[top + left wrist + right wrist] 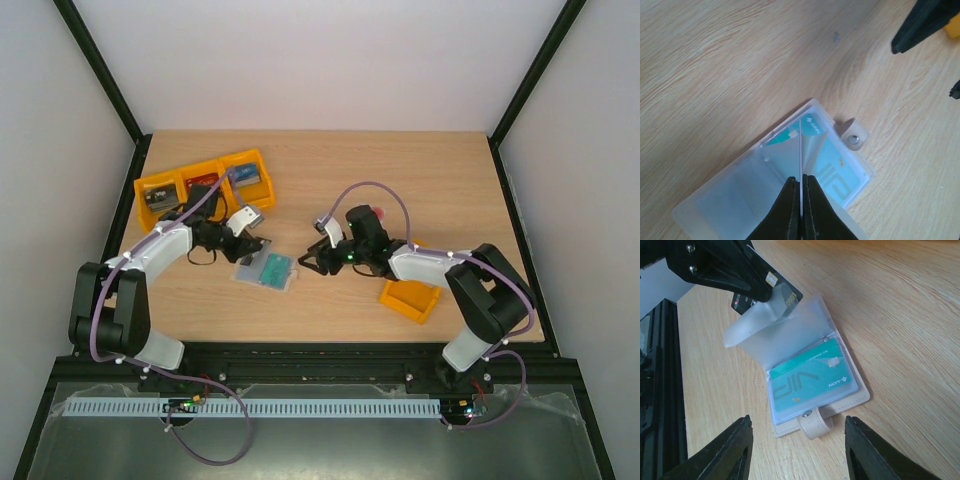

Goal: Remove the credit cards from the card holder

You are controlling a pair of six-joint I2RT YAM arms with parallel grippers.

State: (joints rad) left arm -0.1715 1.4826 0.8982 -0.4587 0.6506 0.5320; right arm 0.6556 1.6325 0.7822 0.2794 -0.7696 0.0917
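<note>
The cream card holder [266, 270] lies open on the wooden table between the arms, its snap tab [817, 423] pointing at my right gripper. A teal-green credit card [809, 380] marked VIP sits in the lowest clear sleeve, also seen as the teal card [842, 167] from the left wrist. My left gripper [801, 179] is shut on the edge of a dark card [783, 296], which holds a clear sleeve [765, 325] lifted above the holder. My right gripper [797, 421] is open just short of the tab, with nothing between its fingers. In the top view, the left gripper [252, 246] and right gripper [309, 262] flank the holder.
A row of orange-yellow bins [205, 185] with small items stands at the back left. Another orange bin [410, 299] lies under the right forearm. A small red object [383, 213] sits behind the right wrist. A finger of the right gripper [920, 25] shows at the top right of the left wrist view.
</note>
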